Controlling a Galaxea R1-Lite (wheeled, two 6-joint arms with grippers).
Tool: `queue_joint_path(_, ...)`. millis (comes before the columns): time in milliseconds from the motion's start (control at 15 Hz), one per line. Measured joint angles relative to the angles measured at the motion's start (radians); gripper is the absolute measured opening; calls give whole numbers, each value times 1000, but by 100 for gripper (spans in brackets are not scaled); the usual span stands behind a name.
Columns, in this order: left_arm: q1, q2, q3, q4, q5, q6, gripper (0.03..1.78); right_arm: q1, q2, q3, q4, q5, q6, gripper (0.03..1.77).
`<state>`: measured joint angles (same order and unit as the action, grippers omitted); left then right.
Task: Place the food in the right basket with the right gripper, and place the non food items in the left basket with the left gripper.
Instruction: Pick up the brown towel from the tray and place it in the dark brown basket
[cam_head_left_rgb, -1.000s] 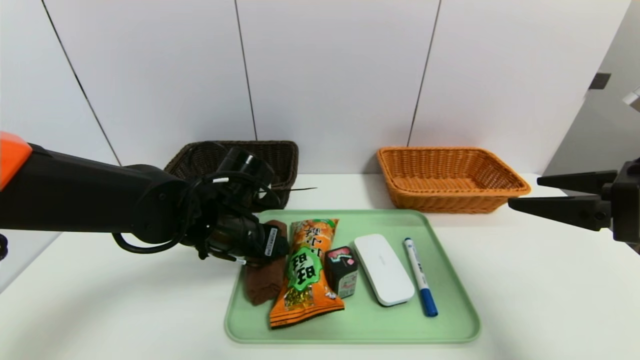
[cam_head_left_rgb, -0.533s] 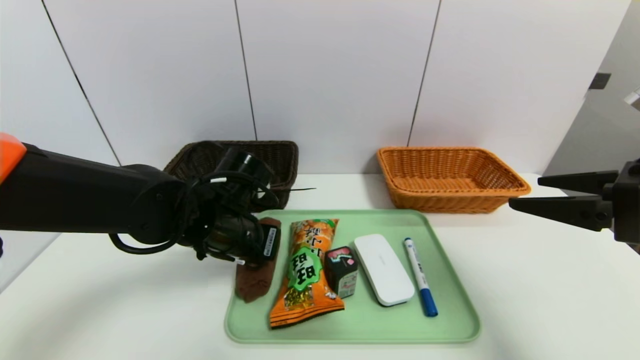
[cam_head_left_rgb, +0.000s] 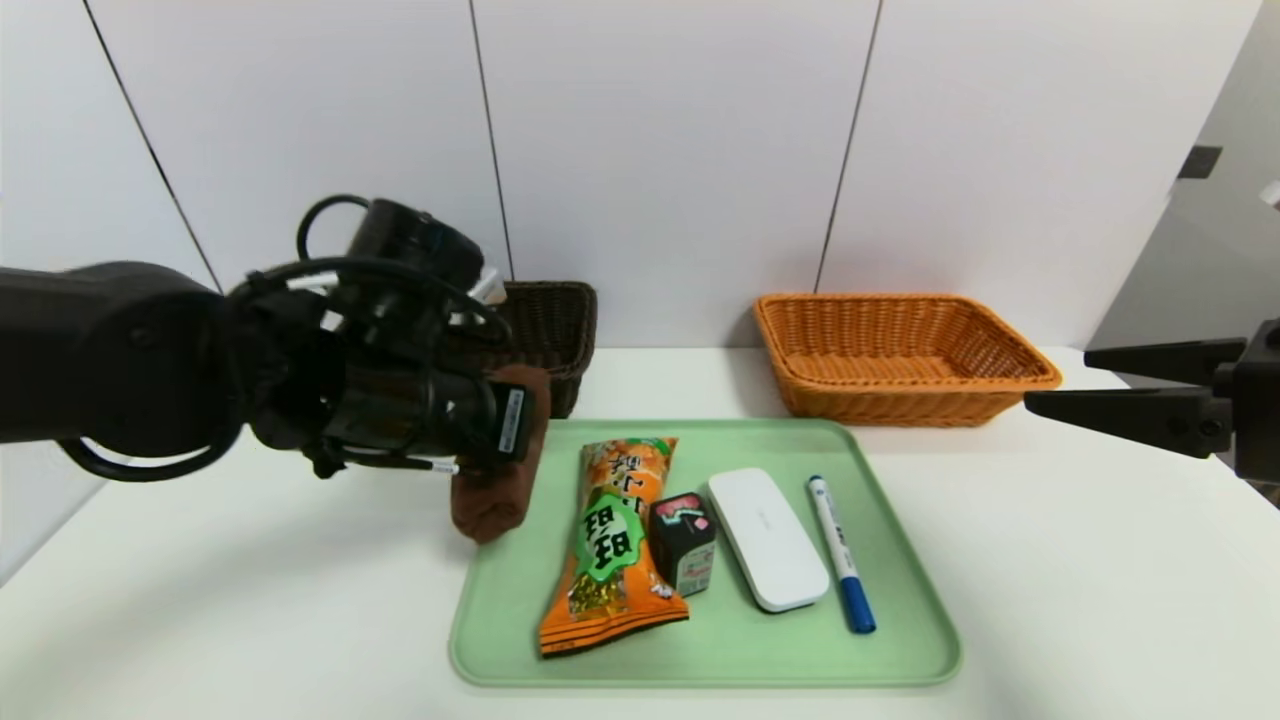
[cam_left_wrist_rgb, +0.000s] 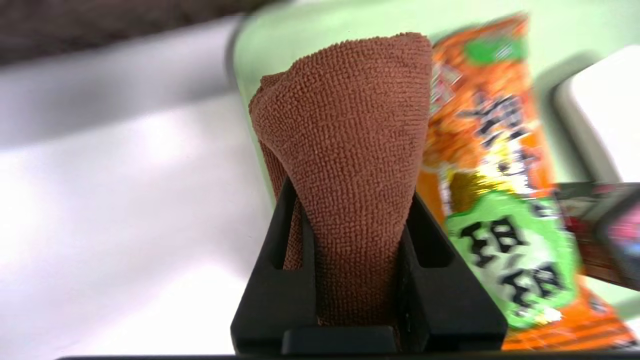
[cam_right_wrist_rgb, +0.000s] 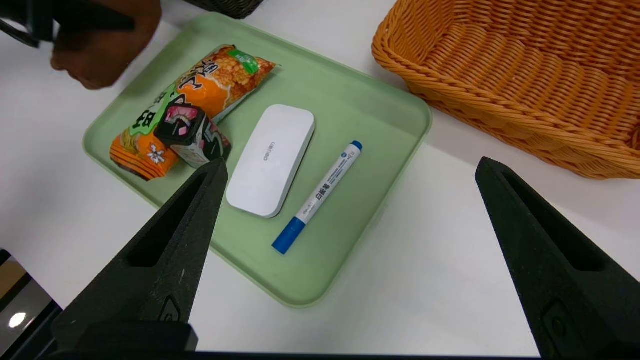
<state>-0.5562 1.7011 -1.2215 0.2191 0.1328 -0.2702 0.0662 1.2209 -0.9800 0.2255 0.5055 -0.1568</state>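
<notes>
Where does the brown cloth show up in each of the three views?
Head view: brown cloth hangs from the left gripper, over the green tray's left edge.
Left wrist view: centre, pinched between the fingers.
Right wrist view: upper left corner.
Shared landmark: orange snack bag.

**Tray, Table and Wall**

A pale green tray (cam_head_left_rgb: 905, 640) with rounded corners and a low raised rim lies flat on a white table (cam_head_left_rgb: 1100, 600), its long sides running across the head view, roughly at the middle of the tabletop. Behind the table stands a white panelled wall (cam_head_left_rgb: 650, 150), split by thin dark seams (cam_head_left_rgb: 848, 150) that lean slightly off vertical. To the right the wall turns a corner onto a greyer face, where a small dark square fitting (cam_head_left_rgb: 1199, 162) is mounted.
</notes>
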Motion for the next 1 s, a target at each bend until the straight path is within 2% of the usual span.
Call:
queue_joint_path(400, 122, -55, -295, 110, -9, 156, 43, 0, -5, 0, -2, -1, 0, 171)
queue_joint_path(600, 210, 24, -448, 153, -11, 226, 43, 0, -5, 2, -3, -1, 0, 171)
queue_joint_path(800, 292, 137, -567, 159, -11, 237, 43, 0, -5, 9, -4, -2, -1, 171)
queue_joint_path(1000, 352, 242, -616, 155, -13, 236, 43, 0, -8, 15, -9, -4, 0, 171)
